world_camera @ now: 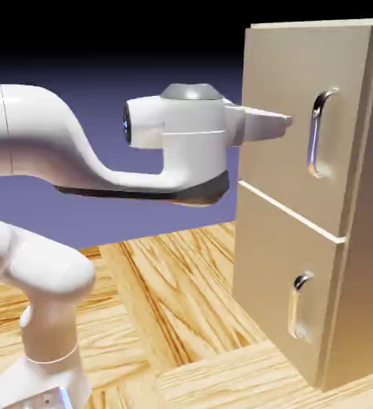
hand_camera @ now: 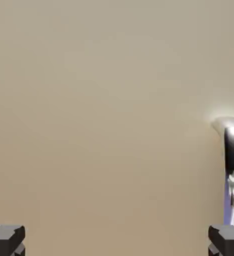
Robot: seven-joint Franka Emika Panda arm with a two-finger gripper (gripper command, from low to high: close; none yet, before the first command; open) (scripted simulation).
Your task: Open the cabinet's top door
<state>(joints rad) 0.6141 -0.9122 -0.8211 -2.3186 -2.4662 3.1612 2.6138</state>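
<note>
- The tall, boxy cabinet of smooth beige-tan panels [world_camera: 357,303] has a soft sheen and a pale top edge.
- Its top door, the larger flat beige panel [world_camera: 281,104], carries a long vertical loop handle of polished silver metal [world_camera: 315,136]; the shorter panel below [world_camera: 273,268] has a smaller silver handle [world_camera: 295,307].
- The tabletop is glossy, golden wood with streaked grain [world_camera: 173,295].
- The glossy white, rounded robot arm [world_camera: 85,144] reaches toward the exterior view's right, its hand roughly level and pointed at the top door.
- The two-finger gripper with grey tips [hand_camera: 117,241] stands wide open, holding nothing.
- The top door lies ahead of the fingertips, closed; its handle shows at the hand view's right edge.
</note>
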